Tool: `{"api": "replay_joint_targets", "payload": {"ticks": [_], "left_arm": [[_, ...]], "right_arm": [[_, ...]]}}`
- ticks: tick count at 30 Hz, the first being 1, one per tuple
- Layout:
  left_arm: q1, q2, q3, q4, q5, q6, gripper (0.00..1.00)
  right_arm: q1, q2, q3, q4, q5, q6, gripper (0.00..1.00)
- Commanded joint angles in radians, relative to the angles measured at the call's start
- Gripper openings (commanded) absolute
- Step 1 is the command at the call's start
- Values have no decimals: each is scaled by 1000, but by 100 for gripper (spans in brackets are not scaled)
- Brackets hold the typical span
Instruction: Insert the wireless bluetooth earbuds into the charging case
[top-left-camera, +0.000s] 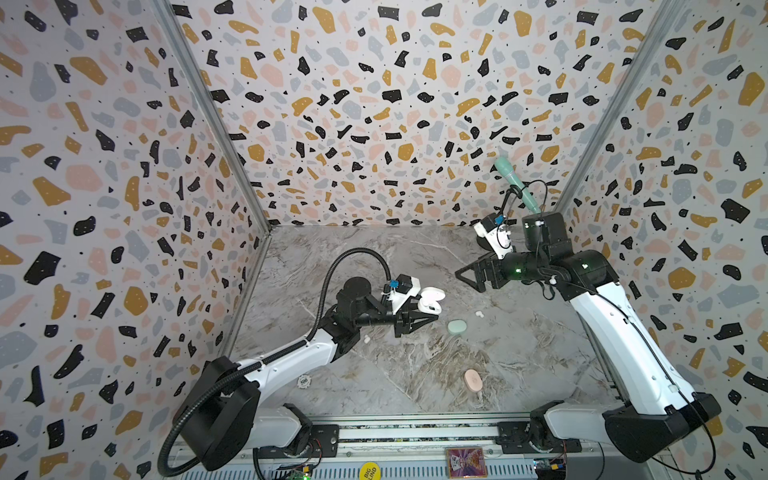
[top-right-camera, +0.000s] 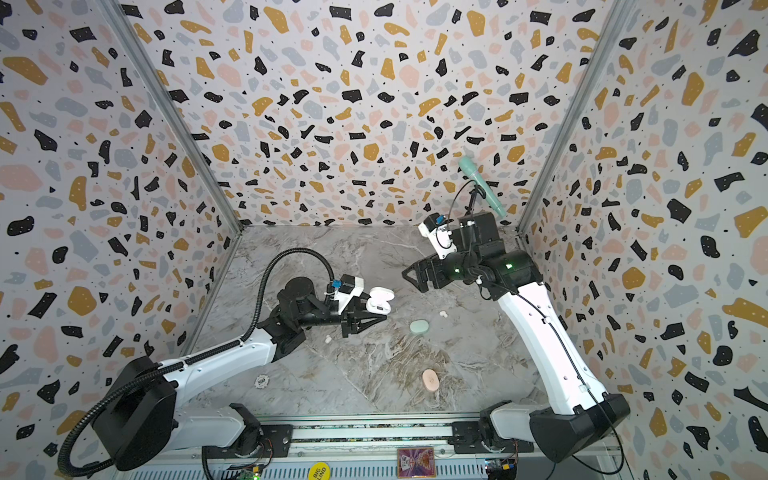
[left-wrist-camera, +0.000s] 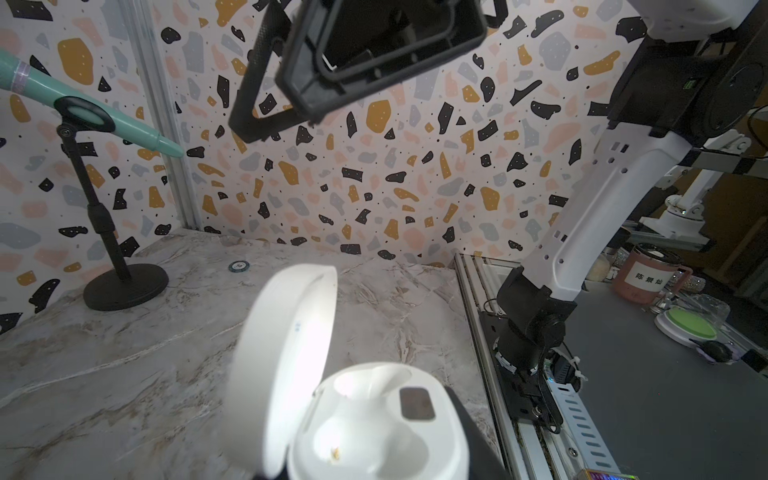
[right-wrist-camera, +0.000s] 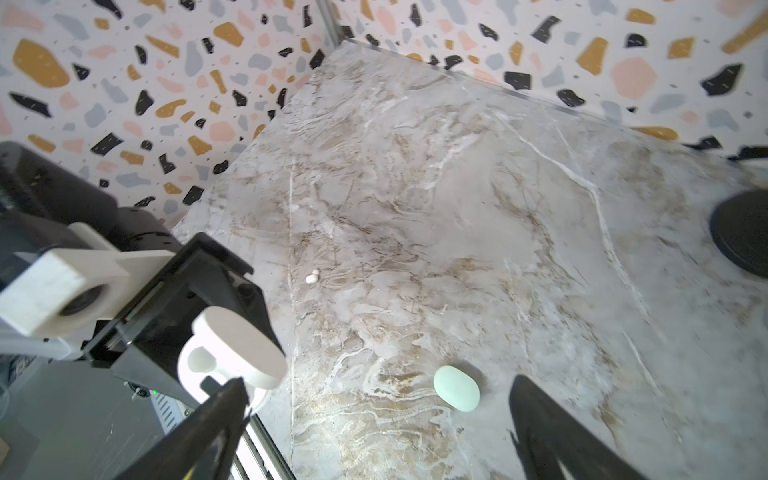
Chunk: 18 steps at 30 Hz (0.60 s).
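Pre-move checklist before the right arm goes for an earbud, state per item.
1. Grip: left gripper jaws shut on white pebble-shaped charging case: ok.
2. Access: lid open, wells look bare, some glare: ok.
3. Free hand: right gripper jaws open, empty: ok.
4. Target: two tiny white earbuds uncovered on marble table, one on each side of closed mint-green case: ok.
5. Path: nothing between right gripper and the nearer earbud: ok.
6. Earbud orientation for wells: cannot tell, too small.
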Motion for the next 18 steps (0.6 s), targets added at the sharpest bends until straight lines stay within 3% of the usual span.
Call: {"api": "replay_joint_targets", "payload": {"ticks": [1,10,18], "left_arm": [[13,-11,-15,86,-7,-7,33],[27,11,-29,190,-17,-41,33],[40,18,-35,215,-9,-45,33]], "right_arm": [[-85,-22,-86,11,-18,94,99],[-175,94,-432,295,119,260,100],[-201,315,-513,494,146,272,91]]}}
